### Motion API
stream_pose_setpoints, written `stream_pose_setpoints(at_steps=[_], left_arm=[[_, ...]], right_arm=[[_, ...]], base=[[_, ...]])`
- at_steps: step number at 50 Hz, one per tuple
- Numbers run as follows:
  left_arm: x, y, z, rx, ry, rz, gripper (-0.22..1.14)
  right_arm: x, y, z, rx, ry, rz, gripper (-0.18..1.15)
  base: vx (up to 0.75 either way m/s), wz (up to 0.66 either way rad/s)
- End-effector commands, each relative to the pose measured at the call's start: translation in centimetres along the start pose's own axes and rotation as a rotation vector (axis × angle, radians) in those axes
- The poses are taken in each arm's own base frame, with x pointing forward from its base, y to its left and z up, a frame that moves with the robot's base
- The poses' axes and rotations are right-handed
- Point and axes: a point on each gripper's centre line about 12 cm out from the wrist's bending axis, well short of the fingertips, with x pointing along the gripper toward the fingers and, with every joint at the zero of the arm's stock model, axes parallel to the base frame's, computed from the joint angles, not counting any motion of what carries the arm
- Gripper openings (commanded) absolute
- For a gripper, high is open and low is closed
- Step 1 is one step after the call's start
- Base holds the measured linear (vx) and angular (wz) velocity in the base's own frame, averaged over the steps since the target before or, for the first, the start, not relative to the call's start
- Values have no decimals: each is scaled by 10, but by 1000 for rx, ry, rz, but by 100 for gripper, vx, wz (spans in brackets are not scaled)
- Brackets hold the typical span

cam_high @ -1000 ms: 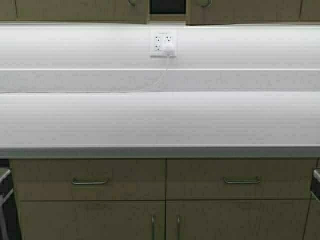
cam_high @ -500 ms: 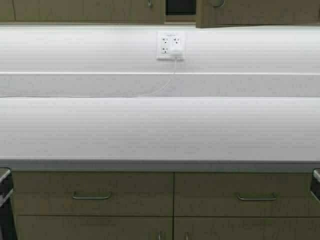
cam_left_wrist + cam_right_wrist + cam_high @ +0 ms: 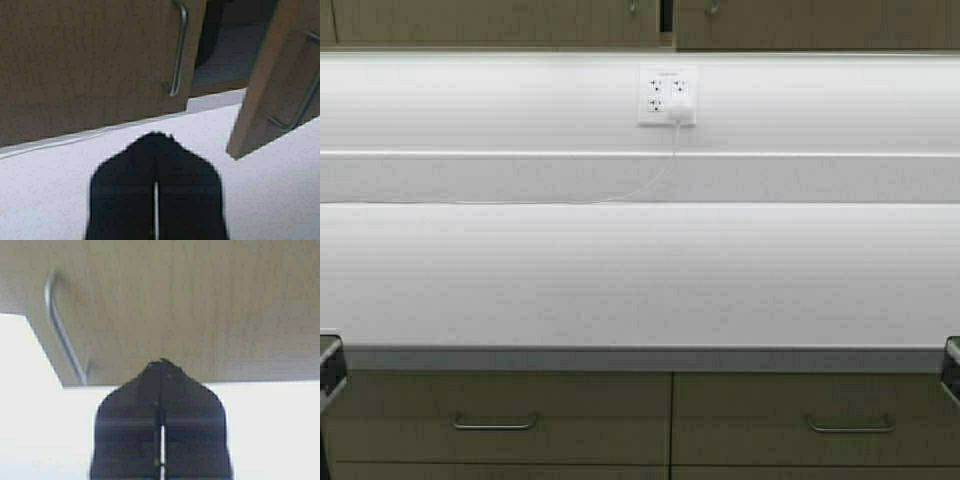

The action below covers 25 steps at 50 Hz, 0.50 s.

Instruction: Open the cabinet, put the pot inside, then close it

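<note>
The cabinet (image 3: 500, 22) runs along the top edge of the high view, its two tan doors nearly together with a narrow dark gap (image 3: 666, 15) between them. In the left wrist view my left gripper (image 3: 156, 136) is shut and empty, below the left door's metal pull (image 3: 181, 50). The right door (image 3: 272, 80) stands ajar beside it, with dark interior (image 3: 225, 40) showing between them. In the right wrist view my right gripper (image 3: 161, 362) is shut and empty, its tips close to the right door (image 3: 190, 305), next to its pull (image 3: 62, 335). The pot is out of view.
A white countertop (image 3: 640, 270) spans the high view, with a wall outlet (image 3: 667, 95) and a thin white cord (image 3: 630, 190) behind it. Drawers with horizontal pulls (image 3: 495, 424) sit below the counter edge. Dark robot parts show at the lower left (image 3: 328, 365) and lower right (image 3: 952, 368) edges.
The robot has moved: the whole scene has shifted down and to the right in the high view. The right cabinet door has swung in, narrowing the gap between the doors.
</note>
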Motion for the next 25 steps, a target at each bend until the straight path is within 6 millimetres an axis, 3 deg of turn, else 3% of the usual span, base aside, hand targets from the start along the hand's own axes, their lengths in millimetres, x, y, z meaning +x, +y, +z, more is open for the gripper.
stream_pose_setpoints(at_steps=[1, 12, 25], left_arm=[[-12, 2, 15, -26, -45, 6, 3], [-28, 2, 9, -32, -40, 5, 3], [-31, 3, -4, -21, -13, 5, 3]], right_arm=[[-19, 7, -9, -6, -13, 30, 6], [-40, 14, -23, -24, -18, 63, 6], [-50, 13, -14, -22, -52, 63, 6]], base=[[10, -10], [7, -7], [2, -2]])
